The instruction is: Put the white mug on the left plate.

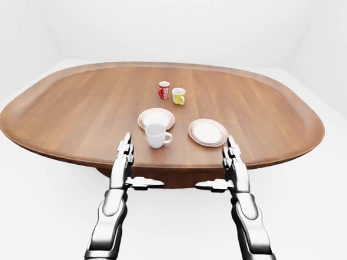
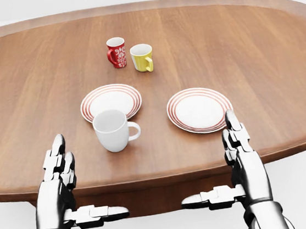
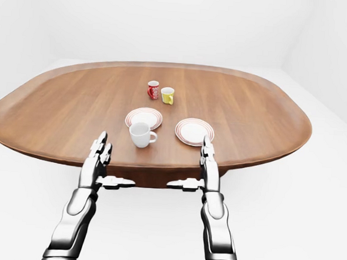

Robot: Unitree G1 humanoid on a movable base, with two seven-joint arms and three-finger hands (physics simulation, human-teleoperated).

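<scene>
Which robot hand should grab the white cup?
Probably the left hand: it sits nearer the white mug. The mug's handle points toward the right hand, which is farther off. Both hands are open.

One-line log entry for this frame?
phase: pre-grasp | white mug: upright on table, touching left plate rim, not on it | left robot hand: open, empty | right robot hand: open, empty

table (image 2: pixel 280 67): polished wood grain | white mug (image 2: pixel 110 130): glossy ceramic | robot hand (image 2: pixel 57 169): white and black plastic
</scene>
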